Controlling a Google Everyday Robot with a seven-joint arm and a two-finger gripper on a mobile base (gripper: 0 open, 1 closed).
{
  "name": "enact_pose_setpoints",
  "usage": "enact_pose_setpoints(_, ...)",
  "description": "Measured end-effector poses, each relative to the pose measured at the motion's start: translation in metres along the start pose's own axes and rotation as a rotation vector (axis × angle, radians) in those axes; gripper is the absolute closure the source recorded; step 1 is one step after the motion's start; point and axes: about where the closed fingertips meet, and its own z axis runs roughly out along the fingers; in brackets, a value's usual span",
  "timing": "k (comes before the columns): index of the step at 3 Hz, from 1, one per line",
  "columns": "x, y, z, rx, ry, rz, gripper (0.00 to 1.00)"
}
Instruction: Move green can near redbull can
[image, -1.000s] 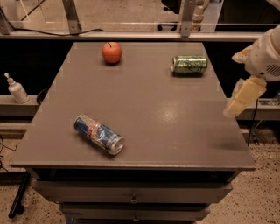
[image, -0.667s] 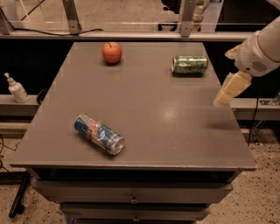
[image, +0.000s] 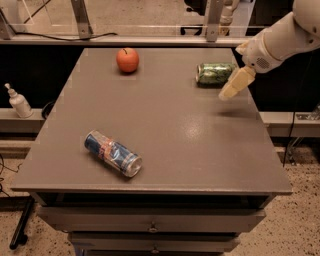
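Your count at the flat grey table (image: 165, 115): two cans, one fruit, one bottle, one gripper.
You have two drink cans lying on their sides on that table: one short, stout green can (image: 216, 73) with pale swirling print, near the table's far right corner, and one slim blue-and-silver redbull can (image: 113, 153) toward its front left. You also have one round red apple (image: 127, 60) toward the table's far left, one small white pump bottle (image: 19, 102) off its left edge, and one cream-coloured gripper (image: 235, 84) over its right edge, just beside the green can.
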Motion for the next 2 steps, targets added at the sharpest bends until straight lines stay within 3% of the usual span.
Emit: enact_pose_setpoints(2,-0.009,-0.038,0.056,-0.005,-0.019,0.045,0.0)
